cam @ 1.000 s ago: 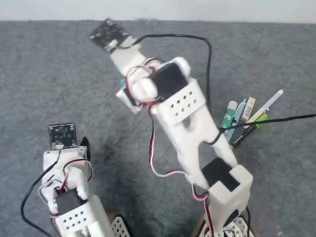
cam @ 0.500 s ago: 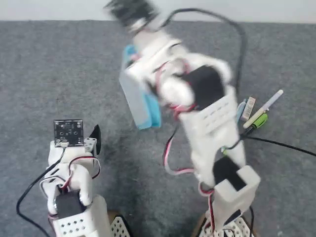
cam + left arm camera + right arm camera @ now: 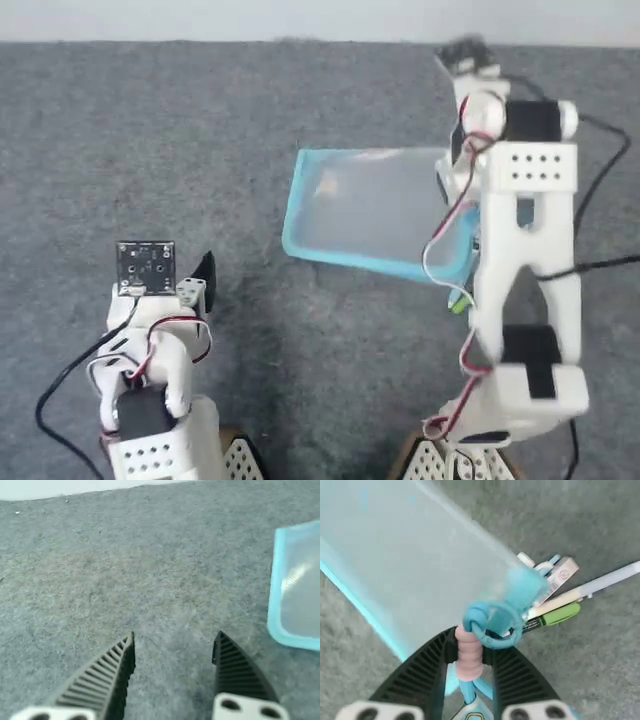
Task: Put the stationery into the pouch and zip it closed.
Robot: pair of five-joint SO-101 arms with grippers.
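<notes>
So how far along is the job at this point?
Barely started. Done: the right gripper is shut on the pouch, by its blue loop end. In hand: the pouch is held over the pens, which lie on the mat outside it. To do: all of them to go in, then the zip. The left gripper is open and empty.

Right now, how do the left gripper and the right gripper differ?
The left gripper is open and empty; the right gripper is shut on the pouch. The left gripper hangs over bare grey mat, while the right gripper has the stationery just beyond it. Both have black ridged fingers.
</notes>
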